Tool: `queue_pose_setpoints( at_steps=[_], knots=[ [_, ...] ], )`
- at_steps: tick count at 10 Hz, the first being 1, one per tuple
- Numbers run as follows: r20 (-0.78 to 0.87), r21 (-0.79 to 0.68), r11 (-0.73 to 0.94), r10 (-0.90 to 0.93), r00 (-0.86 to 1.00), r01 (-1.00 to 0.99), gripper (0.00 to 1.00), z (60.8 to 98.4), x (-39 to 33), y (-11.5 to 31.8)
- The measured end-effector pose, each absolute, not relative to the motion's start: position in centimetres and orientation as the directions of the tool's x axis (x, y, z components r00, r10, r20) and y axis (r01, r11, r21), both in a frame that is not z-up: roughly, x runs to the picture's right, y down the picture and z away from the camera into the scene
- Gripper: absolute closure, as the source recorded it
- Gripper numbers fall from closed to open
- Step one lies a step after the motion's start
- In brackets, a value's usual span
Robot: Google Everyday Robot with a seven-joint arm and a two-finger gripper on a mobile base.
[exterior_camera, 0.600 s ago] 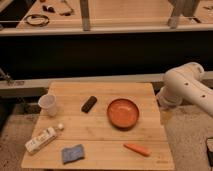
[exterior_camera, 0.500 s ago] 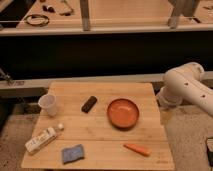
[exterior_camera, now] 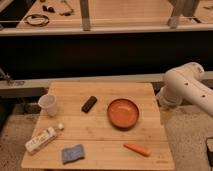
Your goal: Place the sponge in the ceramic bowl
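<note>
Nothing has shifted since the earlier frames as far as I can see, arm and clutter all sit where they were. So the hand (exterior_camera: 165,114) hangs under the white arm just off the desk's (exterior_camera: 100,127) right edge, and honestly I can't tell whether it's wide, narrow or carrying anything; it's just a pale lump there. The sponge (exterior_camera: 73,153), the blue one, lies flat on the desk well apart from the hand, clear across to the picture's left of it and nearer the front edge, not in the bowl (exterior_camera: 123,112). Its long side looks to run roughly along that front edge, a bit skewed. The bowl sits much closer to the hand, also to its left, and pretty much on the line from the hand out to the sponge. So my read: any reach for the sponge has to go over or around the bowl and past the carrot (exterior_camera: 137,149), which sits between them on the front side. Only one arm, so no choice there. The bottle (exterior_camera: 44,139) sits just beyond the sponge from the hand, close enough to bump.
</note>
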State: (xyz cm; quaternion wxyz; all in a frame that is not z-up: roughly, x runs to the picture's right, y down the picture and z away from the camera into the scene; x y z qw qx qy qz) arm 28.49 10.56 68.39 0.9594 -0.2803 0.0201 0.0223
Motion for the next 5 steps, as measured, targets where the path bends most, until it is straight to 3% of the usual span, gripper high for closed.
queue_pose_setpoints(
  at_steps=[5],
  knots=[
    [-0.051,-0.538,0.841,0.032,0.998,-0.054,0.20,68.45,28.48,10.62]
  ],
)
